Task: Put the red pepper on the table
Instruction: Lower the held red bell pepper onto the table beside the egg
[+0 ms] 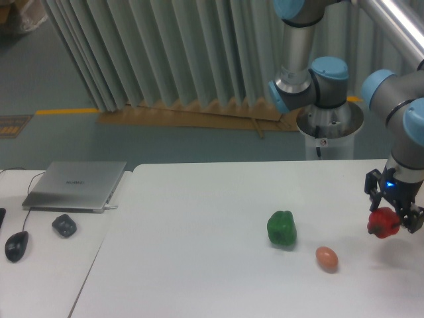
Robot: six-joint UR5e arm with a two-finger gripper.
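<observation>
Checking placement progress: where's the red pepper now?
Far right of the camera view, the red pepper sits in the gripper, right of the egg-shaped thing.

Hand (391,217) grips red pepper (383,222) — above table (199,265); green pepper (281,229) near.

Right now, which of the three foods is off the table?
The red pepper, clamped in the gripper at the right; the green pepper and the egg-shaped thing lie on the table.

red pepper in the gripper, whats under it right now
Bare white table lies below the red pepper, which the gripper holds. Whether the pepper touches the surface cannot be told; its top is covered by the fingers.
</observation>
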